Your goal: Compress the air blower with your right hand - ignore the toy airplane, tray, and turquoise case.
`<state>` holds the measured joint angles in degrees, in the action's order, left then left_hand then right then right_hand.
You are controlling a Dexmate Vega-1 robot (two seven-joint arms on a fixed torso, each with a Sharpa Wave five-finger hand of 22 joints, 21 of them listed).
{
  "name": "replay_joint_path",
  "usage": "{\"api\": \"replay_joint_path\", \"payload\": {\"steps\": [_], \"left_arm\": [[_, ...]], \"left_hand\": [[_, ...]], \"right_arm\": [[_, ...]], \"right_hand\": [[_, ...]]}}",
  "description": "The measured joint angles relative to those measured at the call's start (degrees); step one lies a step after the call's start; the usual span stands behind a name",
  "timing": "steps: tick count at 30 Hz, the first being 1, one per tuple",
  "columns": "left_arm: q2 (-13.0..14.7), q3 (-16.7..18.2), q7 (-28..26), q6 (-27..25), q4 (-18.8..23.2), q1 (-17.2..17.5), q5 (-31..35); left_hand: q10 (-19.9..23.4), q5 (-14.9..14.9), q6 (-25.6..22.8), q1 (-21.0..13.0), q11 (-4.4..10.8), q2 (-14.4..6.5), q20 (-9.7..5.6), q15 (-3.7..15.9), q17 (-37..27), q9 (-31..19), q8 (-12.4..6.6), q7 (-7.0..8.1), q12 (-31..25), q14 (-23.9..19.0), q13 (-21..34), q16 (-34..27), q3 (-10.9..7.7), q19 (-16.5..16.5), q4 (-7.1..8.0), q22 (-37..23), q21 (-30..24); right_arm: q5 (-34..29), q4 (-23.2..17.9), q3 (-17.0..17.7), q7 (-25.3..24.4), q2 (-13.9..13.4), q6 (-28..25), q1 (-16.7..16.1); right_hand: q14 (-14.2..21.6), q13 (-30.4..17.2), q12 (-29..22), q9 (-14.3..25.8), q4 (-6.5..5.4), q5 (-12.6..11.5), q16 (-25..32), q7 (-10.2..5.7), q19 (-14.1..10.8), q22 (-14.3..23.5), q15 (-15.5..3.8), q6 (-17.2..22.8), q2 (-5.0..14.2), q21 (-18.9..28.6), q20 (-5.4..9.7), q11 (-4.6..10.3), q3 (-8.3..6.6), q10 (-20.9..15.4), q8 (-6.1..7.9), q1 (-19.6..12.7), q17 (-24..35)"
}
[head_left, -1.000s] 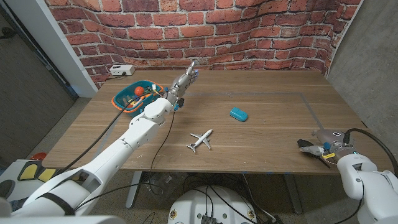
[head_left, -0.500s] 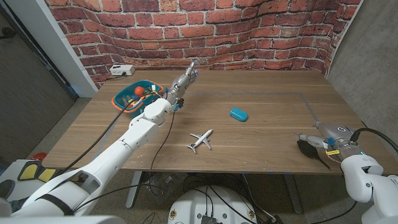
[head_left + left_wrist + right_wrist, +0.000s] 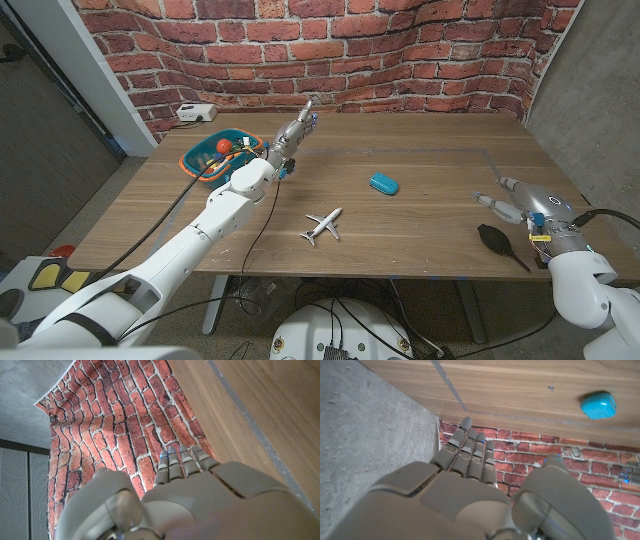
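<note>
the air blower (image 3: pixel 495 241) lies on the worktop (image 3: pixel 420 230) just beside your right robot hand (image 3: pixel 512 205), on the side nearer the robot, its black bulb toward the hand and its thin nozzle pointing back at the worktop's near edge. your right robot hand is open, fingers straight and spread, holding nothing; it hangs close to the bulb but is not around it. it has already let go of the blower and is drawing away.

the risk, as i judge it, is the edge: the blower sits close to it, and a bulb that round will likely roll or skid if your fingers come down off-centre, so a glancing push toward the robot could send it off the worktop. close on the nozzle instead and you compress nothing.

farther out from that hand, the turquoise case (image 3: pixel 384 183) and the toy airplane (image 3: pixel 322 224) lie well apart from it; leave them. your left robot hand (image 3: pixel 297 127) is stretched far across, fingers straight and empty, near the tray (image 3: pixel 198 162).
</note>
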<state>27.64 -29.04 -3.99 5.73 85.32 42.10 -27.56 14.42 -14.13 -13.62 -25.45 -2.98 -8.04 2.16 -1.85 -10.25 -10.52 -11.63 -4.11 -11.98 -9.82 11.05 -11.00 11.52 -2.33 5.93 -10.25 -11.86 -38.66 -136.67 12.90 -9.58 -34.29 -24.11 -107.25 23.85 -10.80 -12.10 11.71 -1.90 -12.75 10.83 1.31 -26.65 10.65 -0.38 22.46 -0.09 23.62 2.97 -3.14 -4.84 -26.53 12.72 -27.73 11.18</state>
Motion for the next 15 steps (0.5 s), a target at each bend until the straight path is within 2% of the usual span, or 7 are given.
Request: {"api": "replay_joint_path", "payload": {"steps": [3, 10, 15], "left_arm": [[0.0, 0.0, 0.1, 0.0, 0.0, 0.0, 0.0], [0.0, 0.0, 0.2, 0.3, 0.0, 0.2, 0.0], [0.2, -0.1, 0.0, 0.7, 0.4, 0.8, 0.3]], "left_hand": [[0.0, 0.0, 0.0, 0.4, 0.0, -0.4, 0.0, 0.0, 0.0, 0.0, 0.0, 0.0, 0.0, 0.0, 0.0, 0.0, 0.0, 0.0, 0.0, 0.0, 0.0], [0.0, 0.4, 0.0, 0.4, 0.0, -0.4, 0.0, 0.0, 0.0, 0.0, 0.0, 0.0, 0.0, 0.0, 0.0, 0.0, 0.0, 0.0, 0.0, 0.0, 0.0], [0.0, 0.4, -0.2, 0.4, 0.0, -0.4, 0.0, 0.23, 0.0, 0.0, 0.0, -0.21, 0.0, -0.2, 0.0, 0.0, 0.0, 0.0, 0.0, 0.0, 0.0]], "right_arm": [[4.0, 1.3, 0.4, -1.6, 1.1, 3.2, 1.3], [11.7, 5.0, 0.7, -3.7, 2.7, 9.6, 4.9], [20.3, 8.1, 0.6, -5.3, 3.3, 17.2, 7.9]], "right_hand": [[0.0, 0.0, 0.0, 0.0, 0.42, 0.2, 0.0, -0.02, 0.0, 0.0, 0.0, 0.0, 0.37, -0.2, 0.0, -0.01, -0.41, 0.0, -0.02, -0.4, 0.0], [-0.3, 0.0, -0.2, 0.0, 0.57, 0.4, 0.0, 0.12, 0.3, 0.0, 0.29, -0.7, 0.68, -0.5, -0.31, -0.02, -0.57, -0.8, -0.45, -0.7, 0.0], [-0.3, -0.3, -1.3, 0.0, 0.71, 1.1, 0.0, -0.3, 0.3, 0.0, 0.29, 3.0, 1.11, -1.0, -0.31, 0.43, -0.71, -3.3, 0.47, -0.2, -0.3]]}}
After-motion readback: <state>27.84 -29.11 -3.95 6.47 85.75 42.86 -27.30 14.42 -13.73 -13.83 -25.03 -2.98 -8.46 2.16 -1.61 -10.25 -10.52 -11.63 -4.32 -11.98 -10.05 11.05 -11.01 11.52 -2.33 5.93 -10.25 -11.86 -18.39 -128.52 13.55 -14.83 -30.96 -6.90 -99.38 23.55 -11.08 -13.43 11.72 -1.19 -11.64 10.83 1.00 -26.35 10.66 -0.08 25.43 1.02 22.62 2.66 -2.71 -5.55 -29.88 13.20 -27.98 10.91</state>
